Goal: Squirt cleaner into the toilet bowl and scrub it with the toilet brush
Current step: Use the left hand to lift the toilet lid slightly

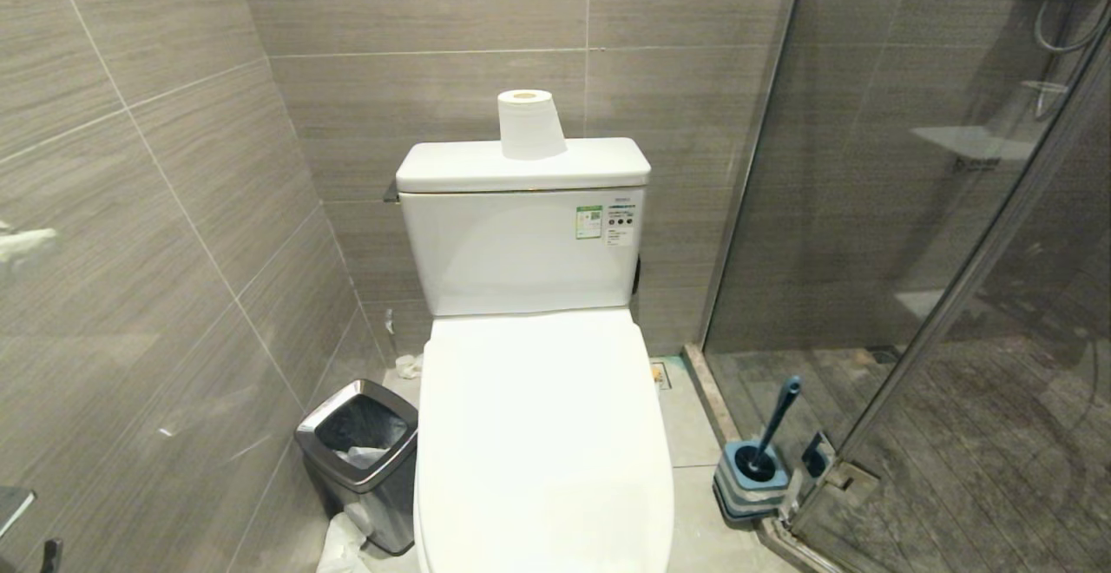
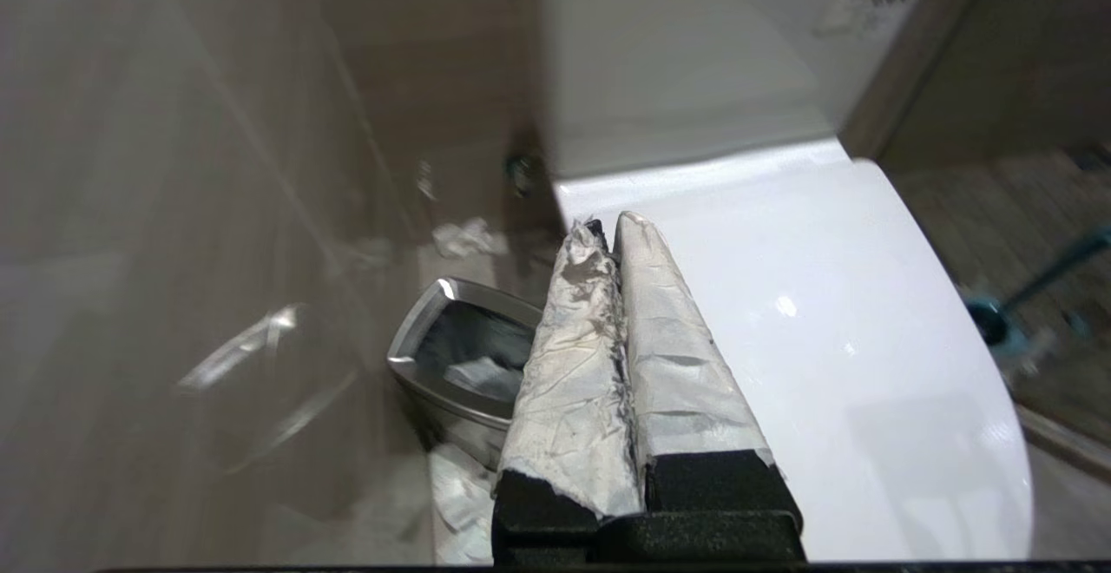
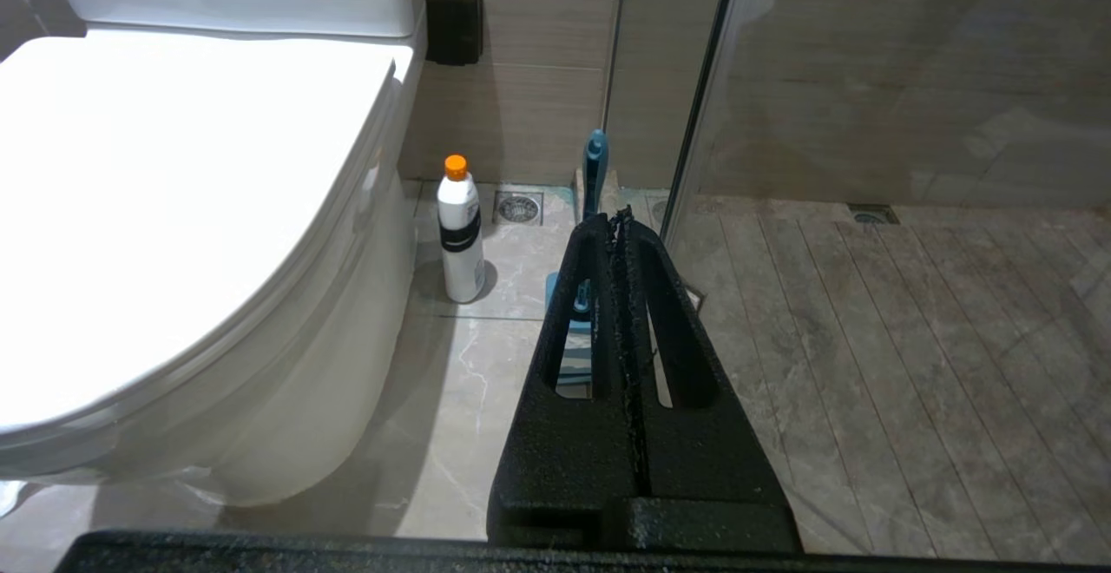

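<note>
1. Left gripper point(image 2: 608, 230): clenched, taped fingers point(image 2: 668, 356) pressed together, nothing between them. Held well to the left of the closed toilet, tips aimed toward the tank point(image 2: 686, 61).
2. Just beyond and below the left gripper: toilet bowl point(image 1: 542, 443), lid down, seat covered.
3. To the left of the toilet, on the floor: steel-rimmed black bin point(image 2: 460, 356), close against the bowl, crumpled paper inside and more beside its base.
4. Right gripper point(image 3: 618, 217): clenched, black fingers point(image 3: 668, 339) meeting along the centre line, empty. Held low over the floor, to the right of the bowl.
5. Directly ahead of the right gripper, partly hidden behind its fingers: toilet brush point(image 3: 594, 165), handle upright in its blue-and-grey holder, standing at the foot of the glass shower partition point(image 3: 868, 78).
6. Ahead and toward the bowl from the right gripper: cleaner point(image 3: 460, 226), upright on the floor tiles, orange cap on, near the bowl's side but apart from it; floor drain point(image 3: 518, 207) just past it.
7. Farthest out: paper roll point(image 1: 529, 124) upright on the tank lid, head view.
</note>
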